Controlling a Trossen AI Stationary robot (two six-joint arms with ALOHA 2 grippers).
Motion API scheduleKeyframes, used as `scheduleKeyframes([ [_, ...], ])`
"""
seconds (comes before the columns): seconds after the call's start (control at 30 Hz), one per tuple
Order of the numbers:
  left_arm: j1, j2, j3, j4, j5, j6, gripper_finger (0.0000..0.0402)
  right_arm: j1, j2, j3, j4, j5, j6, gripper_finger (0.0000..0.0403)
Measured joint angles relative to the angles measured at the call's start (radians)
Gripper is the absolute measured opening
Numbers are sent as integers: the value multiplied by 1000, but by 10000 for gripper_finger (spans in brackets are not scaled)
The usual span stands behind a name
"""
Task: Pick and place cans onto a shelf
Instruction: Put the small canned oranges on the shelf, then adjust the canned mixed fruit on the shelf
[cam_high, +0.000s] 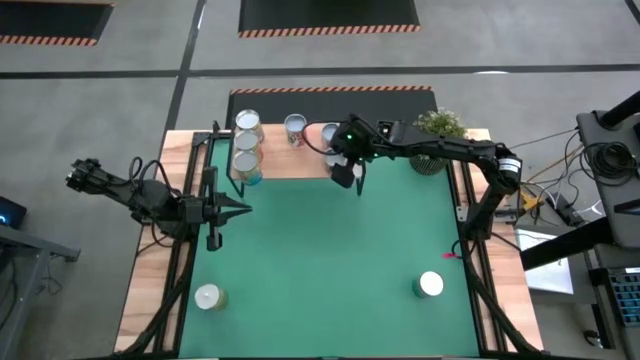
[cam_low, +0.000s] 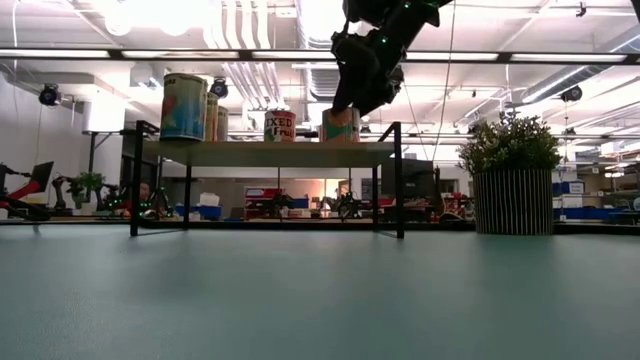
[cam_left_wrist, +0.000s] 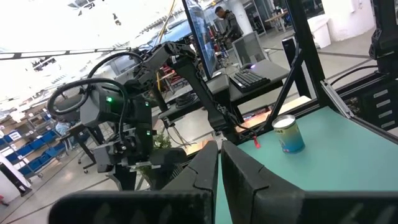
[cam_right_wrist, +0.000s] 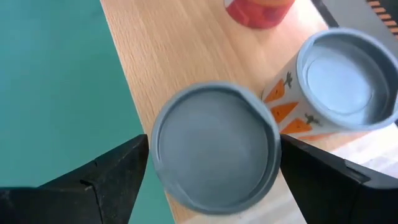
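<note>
1. The right gripper (cam_high: 345, 172) is above the front edge of the shelf (cam_high: 300, 162), near its right end. Its fingers (cam_right_wrist: 106, 180) stand wide apart, one on each side of a can with a grey top (cam_right_wrist: 214, 149), and they do not press on it.
2. This can stands on the shelf board close to the edge that faces the green mat (cam_high: 330, 260). In the low view it shows as a can with a teal and orange label (cam_low: 340, 125) directly under the dark gripper.
3. Just beside it, a second can with carrots on the label (cam_right_wrist: 339, 81) is also on the shelf, and a reddish can (cam_right_wrist: 258, 11) stands farther along the board.
4. At the left end of the shelf three cans (cam_high: 247, 145) stand in a row, touching or nearly touching. The reddish can (cam_high: 294, 128) stands near the back edge.
5. Two cans are on the mat at the front, well apart: one near the left front corner (cam_high: 208, 297), one toward the right side (cam_high: 430, 285).
6. The left gripper (cam_high: 240, 210) waits over the left side of the mat with its fingers closed together and nothing between them.
7. A potted plant (cam_high: 438, 128) stands at the right end of the shelf, on the table.
</note>
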Motion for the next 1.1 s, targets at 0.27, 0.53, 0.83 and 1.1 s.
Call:
scheduleKeyframes([
  [0.27, 0, 0, 0, 0, 0, 0, 3, 0, -4, 26, 3, 0, -14, 329],
  [0.53, 0, 0, 0, 1, 0, 0, 4, 0, -40, 152, -20, 0, -59, 327],
  [0.83, 0, 0, 0, 1, 0, -1, 4, 0, 62, 325, -8, -31, -70, 321],
  [1.1, 0, -2, 0, 1, 0, 0, 4, -2, 240, 535, -27, -30, -88, 213],
])
